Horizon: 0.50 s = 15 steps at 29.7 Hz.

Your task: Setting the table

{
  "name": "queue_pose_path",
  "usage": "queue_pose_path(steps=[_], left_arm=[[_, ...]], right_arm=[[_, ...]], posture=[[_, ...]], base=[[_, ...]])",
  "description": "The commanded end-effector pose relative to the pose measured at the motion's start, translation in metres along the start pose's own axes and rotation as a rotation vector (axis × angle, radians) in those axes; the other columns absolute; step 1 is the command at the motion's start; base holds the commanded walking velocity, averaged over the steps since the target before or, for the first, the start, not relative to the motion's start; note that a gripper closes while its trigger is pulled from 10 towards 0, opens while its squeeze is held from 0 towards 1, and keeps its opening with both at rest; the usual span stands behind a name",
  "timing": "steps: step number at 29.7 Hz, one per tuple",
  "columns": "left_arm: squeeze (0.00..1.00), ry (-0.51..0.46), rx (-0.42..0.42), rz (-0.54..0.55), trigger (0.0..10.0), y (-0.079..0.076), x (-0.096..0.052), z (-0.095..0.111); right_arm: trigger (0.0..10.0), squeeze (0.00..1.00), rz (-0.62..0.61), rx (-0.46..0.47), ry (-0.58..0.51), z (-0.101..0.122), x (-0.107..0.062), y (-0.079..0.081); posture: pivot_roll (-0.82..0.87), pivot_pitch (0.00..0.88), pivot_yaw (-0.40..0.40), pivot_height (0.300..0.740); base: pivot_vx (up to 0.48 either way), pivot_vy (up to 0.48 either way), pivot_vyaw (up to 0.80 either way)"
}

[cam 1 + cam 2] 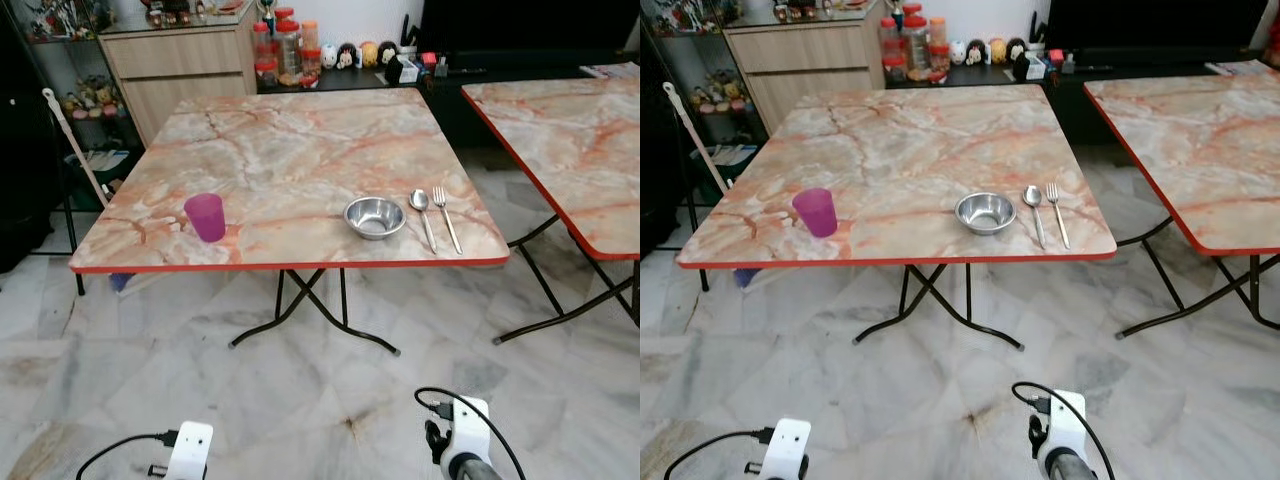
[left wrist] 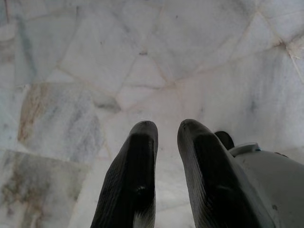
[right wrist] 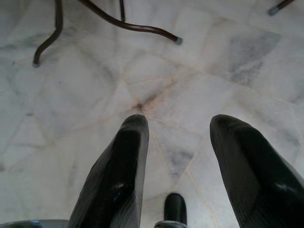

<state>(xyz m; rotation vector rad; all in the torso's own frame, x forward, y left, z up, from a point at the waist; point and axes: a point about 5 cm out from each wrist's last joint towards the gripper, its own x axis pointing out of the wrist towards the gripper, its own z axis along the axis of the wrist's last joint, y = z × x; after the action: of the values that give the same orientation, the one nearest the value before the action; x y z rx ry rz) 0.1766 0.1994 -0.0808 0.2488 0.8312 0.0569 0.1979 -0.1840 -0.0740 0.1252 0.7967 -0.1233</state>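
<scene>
Marble-top folding table point(image 1: 290, 150) ahead, well apart from both arms hanging low over tiled floor point(image 1: 300, 400). Near front edge: purple cup point(image 1: 205, 216) at left; steel bowl point(image 1: 374, 216) toward right — nothing visible in it; spoon point(image 1: 424, 216) just beside bowl, fork point(image 1: 445, 216) beside spoon. Left gripper point(image 2: 166, 130) fingers narrowly parted, holding nothing. Right gripper point(image 3: 178, 128) spread wide — nothing held.

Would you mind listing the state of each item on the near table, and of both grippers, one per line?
Purple cup: upright, near the front left edge of the table, apart from the rest.
Steel bowl: upright, looks empty.
Spoon: lying flat, just right of the bowl.
Fork: lying flat, right of the spoon, not touching it.
Left gripper: low over the floor, fingers slightly apart, holding nothing.
Right gripper: low over the floor, open, holding nothing.
</scene>
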Motion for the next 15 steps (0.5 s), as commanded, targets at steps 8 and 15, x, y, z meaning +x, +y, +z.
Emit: queue_pose_path(steps=[8, 15], left_arm=[[0.00, 0.008, 0.018, -0.004, 10.0, 0.0002, -0.0001, -0.0011], [0.00, -0.004, 0.016, 0.008, 10.0, 0.0048, 0.0020, 0.0044]], right_arm=[[10.0, 0.00, 0.031, -0.062, -0.018, 0.0054, 0.0014, 0.0043], [10.0, 0.00, 0.041, -0.018, -0.031, 0.0117, 0.0037, 0.0107]], posture=[[0.07, 0.000, 0.014, 0.740], [0.07, 0.000, 0.025, 0.740]], base=[[0.074, 0.000, 0.17], [0.047, 0.000, 0.00]])
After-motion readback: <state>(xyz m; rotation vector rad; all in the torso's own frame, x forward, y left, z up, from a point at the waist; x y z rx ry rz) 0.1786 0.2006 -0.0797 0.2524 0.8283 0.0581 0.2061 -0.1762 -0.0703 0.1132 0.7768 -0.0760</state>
